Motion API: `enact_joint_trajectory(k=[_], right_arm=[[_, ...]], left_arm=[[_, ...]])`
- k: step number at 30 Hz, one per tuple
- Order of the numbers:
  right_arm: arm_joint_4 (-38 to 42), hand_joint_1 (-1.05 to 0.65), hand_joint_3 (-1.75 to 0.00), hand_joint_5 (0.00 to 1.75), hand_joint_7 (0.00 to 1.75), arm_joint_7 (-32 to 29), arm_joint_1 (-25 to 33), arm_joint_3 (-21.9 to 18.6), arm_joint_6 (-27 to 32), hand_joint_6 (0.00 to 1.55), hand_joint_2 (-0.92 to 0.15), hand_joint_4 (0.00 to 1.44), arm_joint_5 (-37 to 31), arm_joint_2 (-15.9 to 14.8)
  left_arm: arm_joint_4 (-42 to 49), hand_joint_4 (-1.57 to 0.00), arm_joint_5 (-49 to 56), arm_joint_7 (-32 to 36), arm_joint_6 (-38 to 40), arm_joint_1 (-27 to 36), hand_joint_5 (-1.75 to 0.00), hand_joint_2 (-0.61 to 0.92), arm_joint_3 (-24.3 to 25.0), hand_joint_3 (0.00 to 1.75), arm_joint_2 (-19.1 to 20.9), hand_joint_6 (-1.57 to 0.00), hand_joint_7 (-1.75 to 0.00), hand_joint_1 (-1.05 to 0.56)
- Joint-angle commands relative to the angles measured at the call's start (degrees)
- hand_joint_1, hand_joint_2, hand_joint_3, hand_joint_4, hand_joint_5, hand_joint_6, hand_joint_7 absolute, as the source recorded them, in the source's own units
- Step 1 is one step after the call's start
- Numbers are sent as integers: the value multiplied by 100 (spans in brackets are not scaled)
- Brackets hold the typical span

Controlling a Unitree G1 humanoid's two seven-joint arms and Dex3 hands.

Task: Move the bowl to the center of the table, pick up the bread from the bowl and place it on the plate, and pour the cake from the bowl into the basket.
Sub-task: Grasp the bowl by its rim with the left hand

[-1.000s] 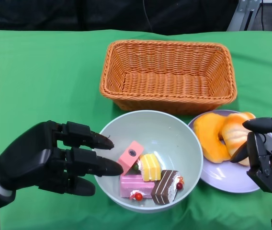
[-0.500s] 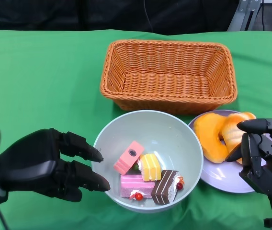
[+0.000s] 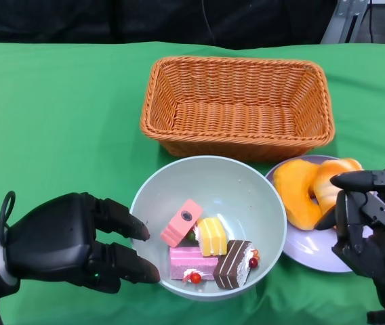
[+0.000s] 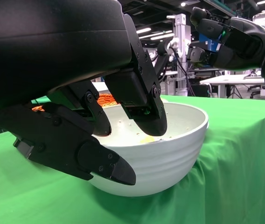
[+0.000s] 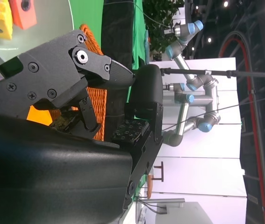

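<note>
Bowl (image 3: pixel 209 227): pale, round, sitting on the green table (image 3: pixel 57 122) at about 6 o'clock in the head view, directly below the basket (image 3: pixel 238 106). It is holding 4 cake pieces (image 3: pixel 206 249): 1 pink slab with a dark dot, 1 yellow block, 1 pink piece with a red berry, 1 chocolate-layered piece with red berries.

Basket: orange wicker, rectangular, lying at 12 o'clock from the bowl, just beside its rim.

Plate (image 3: pixel 328 250): lilac, lying at 3 o'clock from the bowl, touching or nearly touching it. It is carrying 2 orange bread pieces (image 3: pixel 301 189), side by side.

Left hand (image 3: pixel 70 244): hovering at 9 o'clock from the bowl, holding nothing, fingers spread apart and reaching toward the rim. In the left wrist view its fingertips (image 4: pixel 146 119) are bracketing the bowl's wall, 1 above the rim and 1 low outside; whether they are touching is unclear.

Right hand (image 3: pixel 372 227): hanging over the plate's 3 o'clock edge, grasping nothing, fingers parted and curved, 1 fingertip pointing toward the bread.
</note>
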Motion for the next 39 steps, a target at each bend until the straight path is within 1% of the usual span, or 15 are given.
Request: enact_joint_trajectory(k=[1, 6, 10, 16, 20, 22, 25, 31, 35, 39], right_arm=[[-69, -11, -91, 150, 108, 16, 43, 21, -96, 82, -63, 86, 29, -32], [-68, -10, -94, 149, 108, 15, 46, 46, -108, 82, -62, 85, 40, -42], [-196, -10, -95, 150, 108, -74, 91, 98, 35, 83, -61, 87, -75, -18], [-289, -8, -97, 151, 110, -158, 127, 142, 86, 84, -58, 88, -95, 23], [-302, -8, -98, 150, 109, -209, 158, 172, 56, 84, -58, 88, -148, 27], [-321, -7, -99, 149, 108, -218, 172, 199, 55, 85, -57, 88, -156, 31], [-394, -7, -100, 150, 108, -221, 203, 253, 97, 84, -58, 87, -161, 25], [-414, -7, -101, 151, 110, -264, 218, 272, 80, 84, -57, 86, -245, 6], [-396, -8, -102, 151, 110, -332, 220, 280, 71, 85, -55, 87, -306, 37], [-378, -7, -102, 149, 109, -368, 219, 308, 82, 86, -55, 87, -304, 52]], left_arm=[[-117, -95, -239, -276, 129, 148, -3, 75, -70, 0, 141, -94, 0, -39], [-225, -94, -440, -483, 229, 213, -2, 76, -99, 0, 170, -92, 0, -41], [-365, -92, -738, -978, 430, 365, 0, 78, -38, 1, 110, -88, 0, -40], [-789, -85, -1325, -2220, 868, 658, 0, 78, 111, 0, 103, -81, 0, -42], [-1220, -83, -1684, -3281, 1384, 913, 0, 80, 245, 1, 96, -77, 0, -43], [-1461, -81, -1769, -3701, 1645, 1040, 0, 81, 309, 1, 93, -75, 0, -44], [-1799, -82, -1827, -4142, 1985, 1232, 0, 83, 376, 1, 88, -75, 0, -46], [-2300, -81, -1824, -4700, 2523, 1544, 0, 83, 479, 1, 28, -75, 0, -48], [-2470, -81, -1900, -4896, 2576, 1611, 0, 85, 525, 1, 23, -75, 0, -49], [-2502, -81, -1958, -4910, 2533, 1620, -1, 86, 539, 1, -26, -77, -1, -49]])
